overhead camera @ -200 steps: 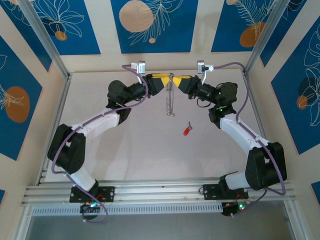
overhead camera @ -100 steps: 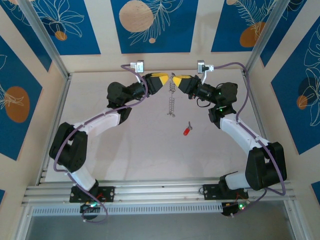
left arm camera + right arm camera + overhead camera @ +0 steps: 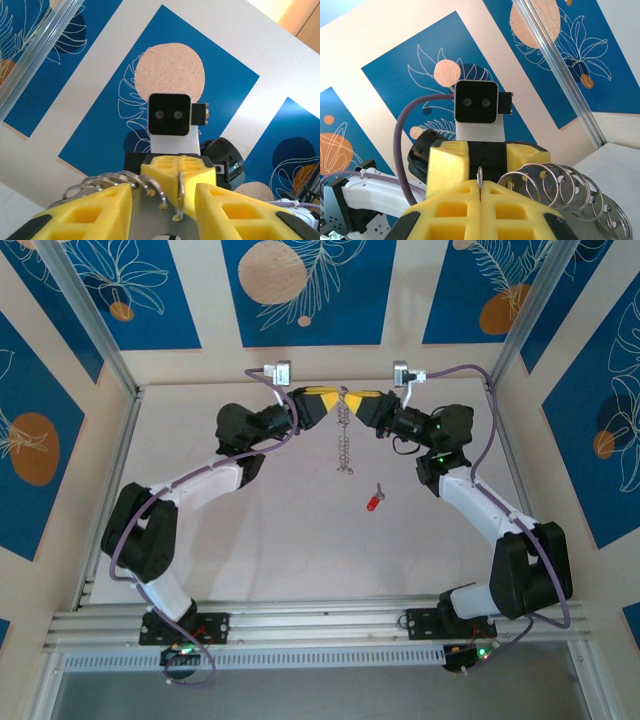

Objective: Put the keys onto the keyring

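The keyring (image 3: 343,445), a chain of silvery rings, hangs over the far middle of the table. My right gripper (image 3: 352,403) is shut on its top ring (image 3: 480,175), which stands edge-on in the seam between the yellow pads. The other rings (image 3: 555,187) hang straight down below it. My left gripper (image 3: 334,405) faces it tip to tip. Its jaws stand apart (image 3: 163,202) on either side of the right gripper's closed tips (image 3: 179,172). Rings (image 3: 107,180) curl past its left finger. The key (image 3: 372,503), with its red head, lies alone on the table nearer the arms.
Aluminium frame posts (image 3: 95,340) and the patterned blue and cream walls close in the table at the back and sides. Purple cables (image 3: 262,445) loop along both arms. The pale tabletop (image 3: 300,540) lies between the key and the arm bases.
My left gripper has closed a little. The hanging chain swayed slightly. The key has not moved.
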You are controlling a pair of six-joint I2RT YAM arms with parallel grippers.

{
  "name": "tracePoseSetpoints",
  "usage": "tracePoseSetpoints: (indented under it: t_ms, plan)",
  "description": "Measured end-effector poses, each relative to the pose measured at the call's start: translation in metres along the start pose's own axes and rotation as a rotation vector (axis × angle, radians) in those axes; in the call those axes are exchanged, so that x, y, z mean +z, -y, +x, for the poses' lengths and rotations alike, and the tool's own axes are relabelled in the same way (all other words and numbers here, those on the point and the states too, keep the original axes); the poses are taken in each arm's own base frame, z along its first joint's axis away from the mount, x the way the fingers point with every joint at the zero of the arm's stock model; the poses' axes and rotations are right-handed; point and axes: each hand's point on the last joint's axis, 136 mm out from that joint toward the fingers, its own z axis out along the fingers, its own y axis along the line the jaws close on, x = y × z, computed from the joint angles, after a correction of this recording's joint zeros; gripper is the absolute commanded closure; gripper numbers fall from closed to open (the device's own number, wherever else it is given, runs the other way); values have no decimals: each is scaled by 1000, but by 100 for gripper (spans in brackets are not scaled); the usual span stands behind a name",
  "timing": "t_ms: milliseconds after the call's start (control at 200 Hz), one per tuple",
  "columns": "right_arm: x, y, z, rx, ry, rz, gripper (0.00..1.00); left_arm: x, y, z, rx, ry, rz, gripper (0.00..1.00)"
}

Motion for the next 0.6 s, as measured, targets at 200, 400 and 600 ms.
tracePoseSetpoints:
  t_ms: [200,400,600]
  plan:
    - [1,5,3,11,-5,6,100,3,5,0,9,-8,17,72]
    - [1,6,3,12,-3,8,100,4,7,3,9,-20,24,73]
    - [1,6,2,12,0,10,100,4,5,7,14,-35,19,83]
